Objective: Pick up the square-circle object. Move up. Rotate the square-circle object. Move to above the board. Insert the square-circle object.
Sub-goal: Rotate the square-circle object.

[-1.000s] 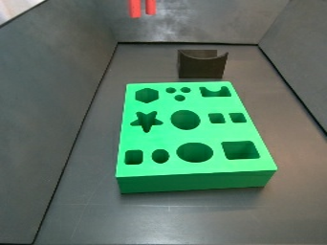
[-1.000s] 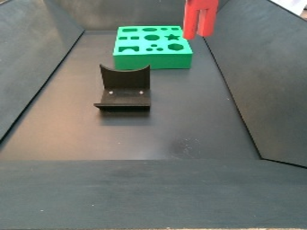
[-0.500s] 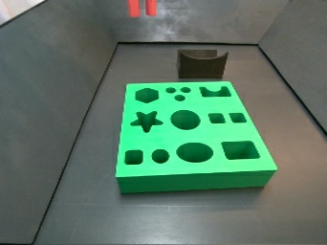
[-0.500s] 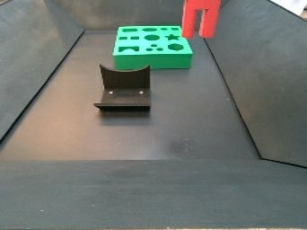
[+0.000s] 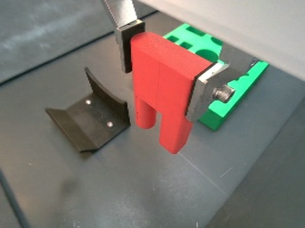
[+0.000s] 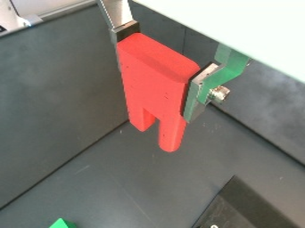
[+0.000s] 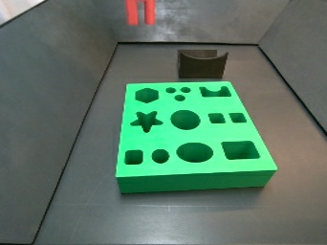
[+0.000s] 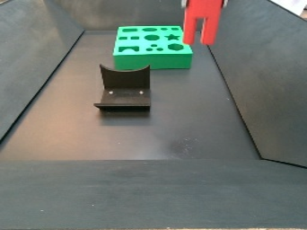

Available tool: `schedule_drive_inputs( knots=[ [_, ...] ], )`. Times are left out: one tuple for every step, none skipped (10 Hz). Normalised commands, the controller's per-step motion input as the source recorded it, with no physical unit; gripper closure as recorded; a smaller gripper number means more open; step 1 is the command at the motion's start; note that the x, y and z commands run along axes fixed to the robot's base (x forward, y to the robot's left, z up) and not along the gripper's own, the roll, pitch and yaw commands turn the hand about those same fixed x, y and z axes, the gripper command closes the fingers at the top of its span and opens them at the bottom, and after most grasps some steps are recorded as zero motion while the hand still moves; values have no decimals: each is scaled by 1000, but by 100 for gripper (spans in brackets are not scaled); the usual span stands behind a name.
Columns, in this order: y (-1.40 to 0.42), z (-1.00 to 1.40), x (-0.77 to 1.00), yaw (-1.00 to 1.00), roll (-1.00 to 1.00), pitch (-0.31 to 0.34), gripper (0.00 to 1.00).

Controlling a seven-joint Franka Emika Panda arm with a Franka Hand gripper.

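In both wrist views my gripper (image 5: pixel 165 73) (image 6: pixel 162 64) is shut on the square-circle object (image 5: pixel 161 93) (image 6: pixel 152 85), a red block with its two legs pointing down. It hangs in the air, well above the floor. Both side views show the red block (image 7: pixel 140 11) (image 8: pixel 202 18) at the upper edge, with the fingers wholly or mostly cut off by the frame. The green board (image 7: pixel 255 170) (image 8: pixel 153 62) lies flat on the floor with its cut-outs facing up. In a side view the block hangs beyond the board's far end, and a wrist view shows part of the board (image 5: pixel 233 93) behind the block.
The dark fixture (image 7: pixel 201 63) (image 8: pixel 122 88) (image 5: pixel 89 120) stands on the floor a short way off one end of the board. Sloped dark tray walls (image 8: pixel 246 81) enclose the floor on both sides.
The red block reaches a little lower in both side views than half a second ago. The board and the fixture have not moved.
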Motion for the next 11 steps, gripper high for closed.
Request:
schedule_drive_inputs(
  knots=[
    [7, -1000, 16, -82, -214, 0, 100],
    [11, -1000, 12, -67, -189, -35, 100],
    [12, -1000, 13, -60, -178, -46, 100],
    [13, -1000, 17, -55, -176, -51, 100],
    [14, -1000, 23, -55, -182, -48, 100],
    [16, -1000, 25, -54, -187, -50, 100],
    [16, -1000, 25, -53, -191, -51, 100],
    [18, -1000, 29, -51, -201, -55, 100],
    [19, -1000, 29, -50, -205, -56, 100],
    [18, -863, 27, -47, -212, -60, 100],
    [17, -670, 24, -44, -220, -60, 100]
  ],
)
